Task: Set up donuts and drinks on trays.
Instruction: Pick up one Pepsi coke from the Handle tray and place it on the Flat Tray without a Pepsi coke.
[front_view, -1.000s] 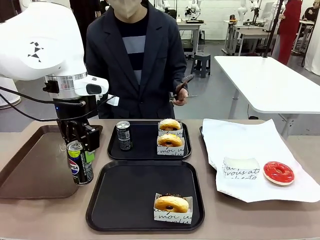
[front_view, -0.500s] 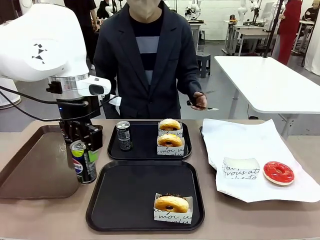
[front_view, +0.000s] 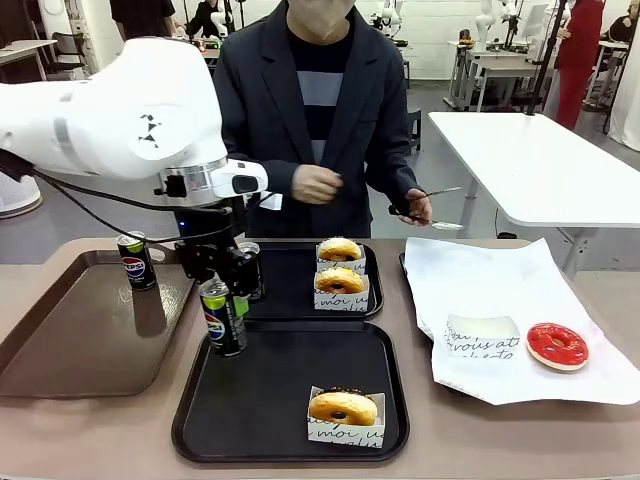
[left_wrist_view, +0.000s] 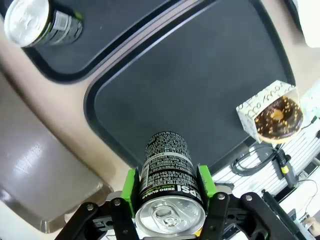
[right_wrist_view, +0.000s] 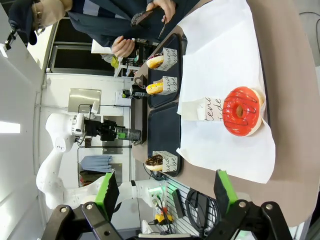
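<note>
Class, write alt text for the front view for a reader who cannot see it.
The left gripper holds a Pepsi can upright at the far-left corner of the near black tray, which carries one sleeved donut. The far tray holds another can and two donuts.

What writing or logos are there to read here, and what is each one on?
"PSI ZERO SUGAR": upside down on the slim dark soda can held by the left gripper; its fine print is too small.
"moi u": black script on the white paper sleeve of a glazed donut, far black plastic tray.
"vous at": empty white sleeve on the white paper sheet.
Round Pepsi logo, "PEPSI" readable: second dark can on the brown tray.
</note>
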